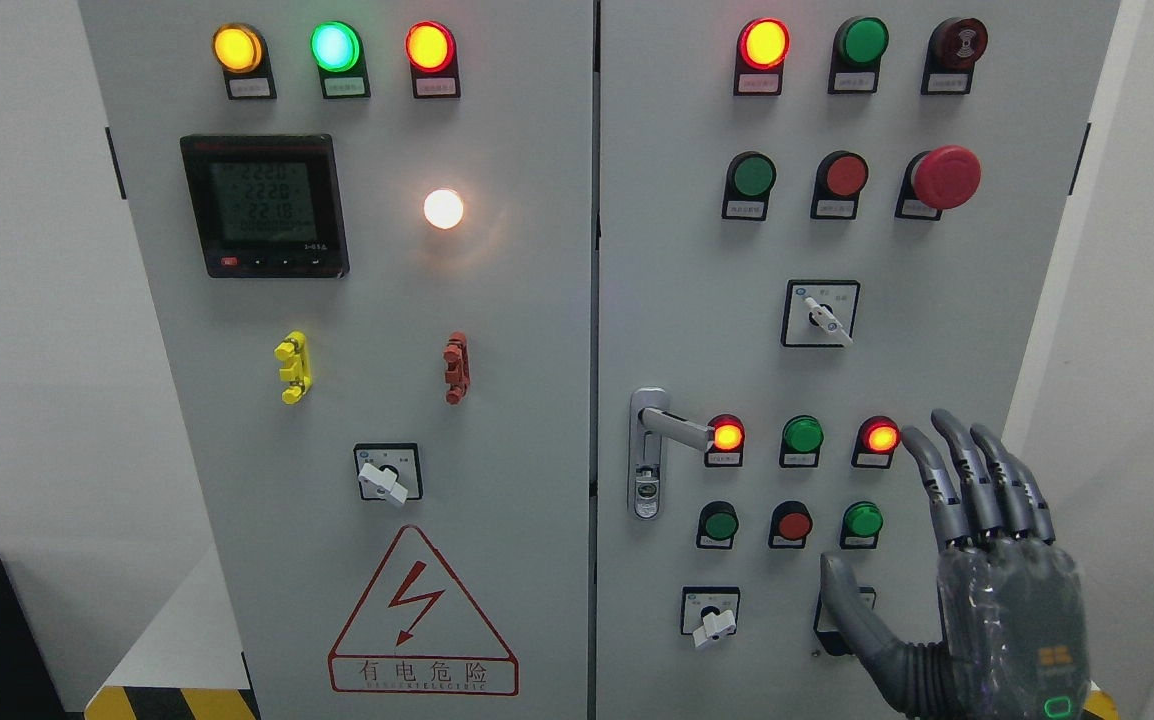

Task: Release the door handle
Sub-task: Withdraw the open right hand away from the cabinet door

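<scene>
The right hand [977,570] is up in front of the right door [837,360] of a grey cabinet, at the lower right, with its arm coming in from the bottom right corner. Its fingers [972,470] are stretched out and slightly apart, pointing upward, the thumb splayed to the left, and it grasps nothing; the back of the hand faces the camera. The handle [672,428] sits at the left edge of the right door, about mid-height: a silver lever pointing right from a tall narrow plate with a lock [646,492] below it. The hand is well apart from the handle, off to its right and lower. The lever's tip ends just beside a lit red lamp [727,435], which starts a row with a green lamp [802,435] and another lit red lamp [880,437]; the fingertips reach up near that last one. Below runs a row of green, red and green buttons [793,524], and under those a rotary switch [711,615]; the thumb partly hides a second black-framed fitting beside it. Higher on the right door are more lamps and buttons, a red mushroom button [945,177] and another rotary switch [821,314]. The left door [377,360] carries three lit lamps on top, a digital meter [264,205], a bright white lamp [443,208], a yellow clip [292,367], a red clip [455,368], a rotary switch and a red-edged warning triangle [422,615] with a lightning bolt. The left hand is out of view.
</scene>
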Controlling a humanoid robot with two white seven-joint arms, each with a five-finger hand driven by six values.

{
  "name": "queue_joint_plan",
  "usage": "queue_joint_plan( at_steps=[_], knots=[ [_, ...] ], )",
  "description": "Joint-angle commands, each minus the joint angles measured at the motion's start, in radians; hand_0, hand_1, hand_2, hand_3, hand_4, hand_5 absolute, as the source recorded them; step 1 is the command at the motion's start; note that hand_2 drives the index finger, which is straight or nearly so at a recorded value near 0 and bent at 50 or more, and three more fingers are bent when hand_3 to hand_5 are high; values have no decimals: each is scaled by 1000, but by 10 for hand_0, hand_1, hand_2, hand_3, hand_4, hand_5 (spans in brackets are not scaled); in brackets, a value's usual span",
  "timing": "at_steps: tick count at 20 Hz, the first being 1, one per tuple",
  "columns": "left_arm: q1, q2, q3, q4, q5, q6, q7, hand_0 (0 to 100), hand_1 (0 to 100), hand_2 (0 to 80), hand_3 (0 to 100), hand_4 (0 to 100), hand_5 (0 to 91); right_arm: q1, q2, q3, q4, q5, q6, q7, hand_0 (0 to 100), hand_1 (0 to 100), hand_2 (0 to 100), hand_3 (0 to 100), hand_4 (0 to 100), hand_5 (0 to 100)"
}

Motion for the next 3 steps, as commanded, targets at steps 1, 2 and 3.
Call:
queue_joint_plan(
  at_steps=[1, 2, 3],
  knots=[
    [0, 0, -21, -20, 0, 0, 0, 0, 0, 22, 85, 12, 0, 0, 1, 18, -17, -1, 0, 2, 355, 227, 0, 0, 0, 0],
    [0, 0, -21, -20, 0, 0, 0, 0, 0, 23, 85, 12, 0, 0, 1, 18, -17, -1, 0, 2, 359, 226, 0, 0, 0, 0],
    [0, 0, -21, -20, 0, 0, 0, 0, 0, 23, 85, 12, 0, 0, 1, 18, -17, -1, 0, 2, 360, 226, 0, 0, 0, 0]
  ],
)
